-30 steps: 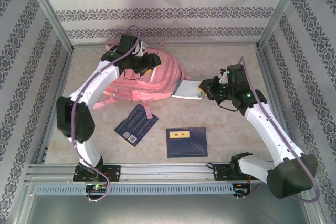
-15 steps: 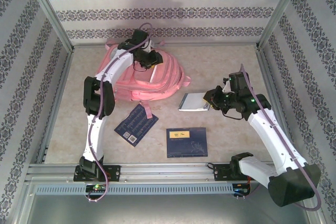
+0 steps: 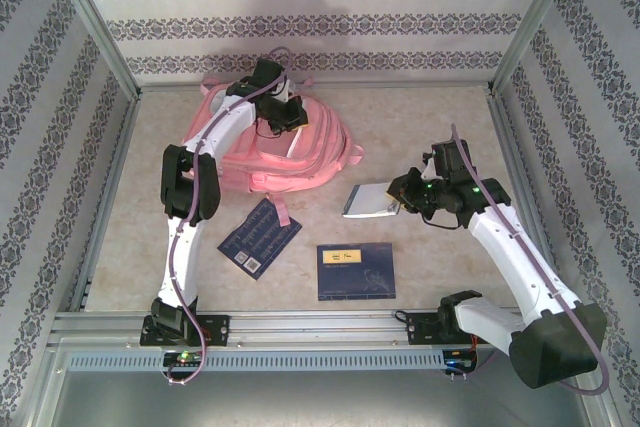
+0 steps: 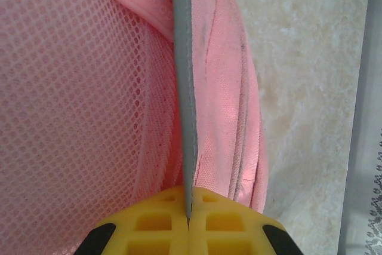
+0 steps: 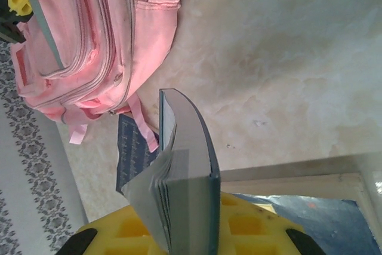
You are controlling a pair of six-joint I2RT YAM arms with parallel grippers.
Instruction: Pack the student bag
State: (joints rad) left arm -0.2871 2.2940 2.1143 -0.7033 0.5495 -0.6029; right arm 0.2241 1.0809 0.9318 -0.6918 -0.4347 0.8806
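The pale marbled tabletop [image 3: 420, 117] carries everything. The student bag [image 3: 300, 157], pink and by far the biggest item, lies toward 11 o'clock on it, close to the back wall, with its zip pockets facing up.

The left arm [image 3: 185, 187] reaches from its base at 7 o'clock up over the bag. Its left end effector [image 3: 287, 115] sits on the bag's top part. In the left wrist view the yellow fingers are pressed together on a thin grey strip [image 4: 185, 117] that runs along the bag's edge, between pink mesh and pink fabric.

The right arm [image 3: 510, 247] bends in from 5 o'clock, and its right end effector [image 3: 405, 194] is near 3 o'clock. It is clamped on the open page edge of a grey-covered book [image 3: 368, 201]. The book's free end points toward 9 o'clock, at the bag but apart from it. In the right wrist view its pages splay a little.

A dark blue book [image 3: 355, 270] lies flat at 6 o'clock, near the front edge. A patterned dark booklet [image 3: 258, 237] lies at 7 o'clock, turned at an angle, just below the bag, with a pink strap end [image 3: 282, 210] across its upper corner.
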